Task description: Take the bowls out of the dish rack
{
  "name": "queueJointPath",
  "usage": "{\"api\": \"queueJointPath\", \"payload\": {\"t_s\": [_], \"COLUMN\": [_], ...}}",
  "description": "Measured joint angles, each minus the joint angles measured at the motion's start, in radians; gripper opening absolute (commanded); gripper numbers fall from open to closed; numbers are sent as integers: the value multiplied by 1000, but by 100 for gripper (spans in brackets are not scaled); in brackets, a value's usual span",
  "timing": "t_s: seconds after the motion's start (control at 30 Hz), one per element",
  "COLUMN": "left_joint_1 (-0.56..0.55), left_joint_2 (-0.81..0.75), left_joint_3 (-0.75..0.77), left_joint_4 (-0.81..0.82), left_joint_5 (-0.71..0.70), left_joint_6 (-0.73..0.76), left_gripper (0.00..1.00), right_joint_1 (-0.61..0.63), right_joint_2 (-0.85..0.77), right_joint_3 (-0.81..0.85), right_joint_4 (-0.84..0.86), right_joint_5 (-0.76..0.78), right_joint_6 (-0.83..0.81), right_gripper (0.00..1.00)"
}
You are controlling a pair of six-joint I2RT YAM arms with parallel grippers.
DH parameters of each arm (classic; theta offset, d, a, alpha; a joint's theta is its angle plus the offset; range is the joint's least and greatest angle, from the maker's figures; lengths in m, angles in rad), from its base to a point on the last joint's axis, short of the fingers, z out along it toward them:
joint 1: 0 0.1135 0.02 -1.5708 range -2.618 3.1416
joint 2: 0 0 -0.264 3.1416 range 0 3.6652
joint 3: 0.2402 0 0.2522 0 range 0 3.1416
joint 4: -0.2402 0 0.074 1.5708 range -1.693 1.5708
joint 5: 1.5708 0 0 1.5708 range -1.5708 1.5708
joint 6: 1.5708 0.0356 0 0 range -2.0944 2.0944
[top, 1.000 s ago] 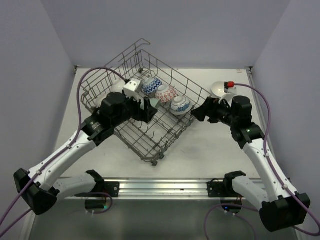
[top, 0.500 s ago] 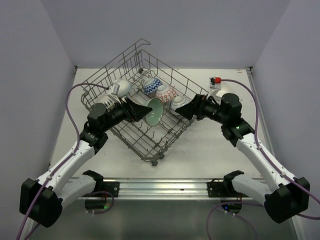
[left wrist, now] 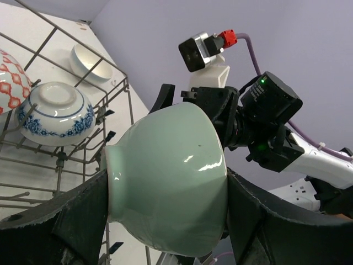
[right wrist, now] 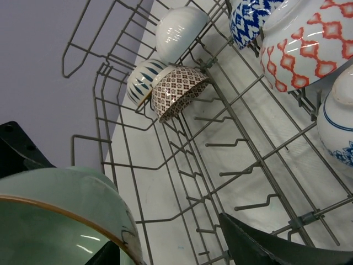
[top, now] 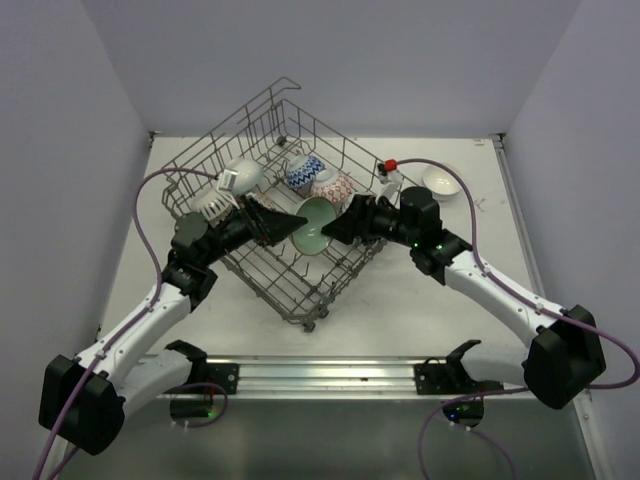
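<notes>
1. Status, left side: my left gripper [top: 290, 224] is clamped across the sides of the pale mint green ceramic bowl [left wrist: 168, 182]. It holds the bowl on its side in the air over the middle of the large grey wire dish rack [top: 290, 285], clear of the upright tines.
2. Status, right side: my right gripper [top: 335, 228] sits at the bowl's mouth with its jaws standing apart. Its wrist view shows the rim near one finger and a wide gap to the other, so I judge it has no grip.
3. Handover risk: if the left lets go before the right has closed on the rim, the bowl would drop onto the tines and could chip or wedge there.
4. Grip risk: the wall is glazed and curved. A pinch on the rim alone could slip, or the bowl could swing as the weight passes over.
5. Collision risk: the two grippers are very near each other. A further advance by the right could push the bowl out of the left's hold.
6. Neighbour risk: the white bowl with red lattice pattern [right wrist: 309, 44] and the white bowl with blue bands [left wrist: 52, 113] stand in the rack just beside the right arm. A low withdrawal could knock them.
7. Placement risk: a plain white shallow bowl [top: 441, 182] lies on the white table [top: 430, 300] behind the right arm. Setting the green one down against it could crack either.
</notes>
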Motion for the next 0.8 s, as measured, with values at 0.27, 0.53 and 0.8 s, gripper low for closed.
{"api": "queueJointPath", "payload": {"t_s": [0.27,0.53,0.8], "left_joint_1": [0,0,-1], "left_joint_2": [-2,-2,23], "left_joint_3": [-91,-146,-147], "left_joint_4": [51,167,208], "left_joint_5": [-1,-30,-38], "left_joint_6": [-22,-72,-90], "left_gripper": [0,0,2], "right_joint_1": [19,31,40], "right_joint_2": [64,83,83], "right_joint_3": [11,10,11], "right_joint_4": [126,220,224], "right_joint_5": [23,1,26], "right_joint_6": [85,153,140], "right_gripper": [47,31,31]}}
